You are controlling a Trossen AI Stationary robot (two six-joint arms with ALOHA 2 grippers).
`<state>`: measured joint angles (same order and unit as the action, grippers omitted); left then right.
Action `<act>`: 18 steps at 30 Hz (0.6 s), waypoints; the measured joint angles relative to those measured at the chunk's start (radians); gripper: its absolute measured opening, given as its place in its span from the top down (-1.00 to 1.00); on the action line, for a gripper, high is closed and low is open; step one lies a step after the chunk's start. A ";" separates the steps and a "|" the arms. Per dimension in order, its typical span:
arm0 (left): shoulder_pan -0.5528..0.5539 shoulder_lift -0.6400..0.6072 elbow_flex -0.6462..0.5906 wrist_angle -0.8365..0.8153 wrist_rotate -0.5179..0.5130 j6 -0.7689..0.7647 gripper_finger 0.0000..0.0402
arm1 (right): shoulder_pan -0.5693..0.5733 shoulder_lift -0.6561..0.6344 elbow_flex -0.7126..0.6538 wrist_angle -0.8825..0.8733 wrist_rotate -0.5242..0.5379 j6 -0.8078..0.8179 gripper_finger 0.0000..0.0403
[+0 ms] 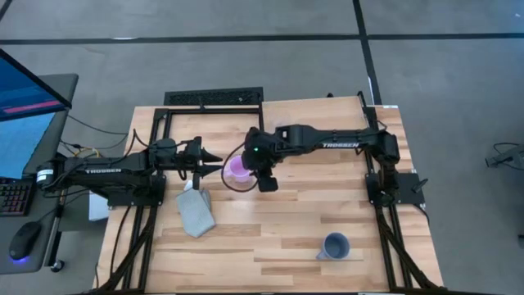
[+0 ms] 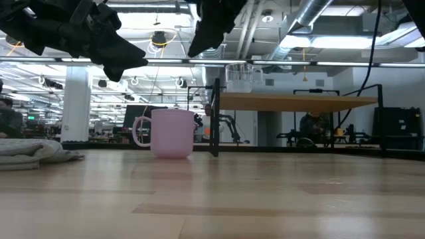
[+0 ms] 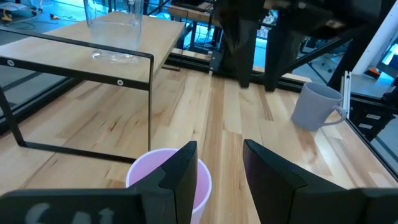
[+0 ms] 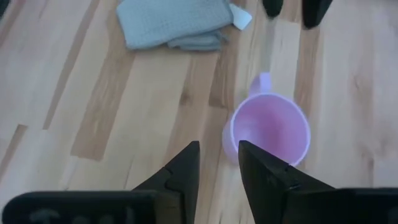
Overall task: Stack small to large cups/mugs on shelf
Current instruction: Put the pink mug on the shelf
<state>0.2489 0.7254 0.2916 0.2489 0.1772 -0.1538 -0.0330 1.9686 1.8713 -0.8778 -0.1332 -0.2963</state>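
Note:
The pink-lilac mug (image 1: 240,170) stands upright on its base mid-table, also seen in the low view (image 2: 171,133). My left gripper (image 3: 219,155) hovers open just to its left, above rim height, with the mug (image 3: 165,174) below one finger. My right gripper (image 4: 217,152) is open above the mug's near-right side, the mug (image 4: 270,130) beside its fingers. Neither touches it. The clear glass cup (image 2: 240,76) stands on the shelf (image 2: 299,101). The blue-grey mug (image 1: 334,246) stands near the table's near right edge.
A folded grey-blue cloth (image 1: 195,211) lies on the table, left of and nearer than the pink mug. The shelf (image 3: 81,56) on black legs takes up the far middle-to-right part of the table. Bare wood stretches between the pink mug and the blue-grey mug (image 3: 317,107).

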 joint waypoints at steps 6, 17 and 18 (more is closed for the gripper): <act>0.000 0.000 0.000 -0.005 0.000 0.000 0.40 | -0.008 0.000 -0.037 0.047 0.003 0.066 0.36; 0.000 0.000 0.001 -0.016 0.000 0.000 0.40 | -0.010 0.066 -0.062 0.134 -0.001 0.086 0.40; 0.000 0.000 0.001 -0.019 0.000 0.000 0.40 | -0.007 0.074 -0.064 0.117 0.000 0.086 0.41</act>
<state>0.2489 0.7258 0.2928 0.2301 0.1772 -0.1535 -0.0397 2.0430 1.8076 -0.7609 -0.1336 -0.2107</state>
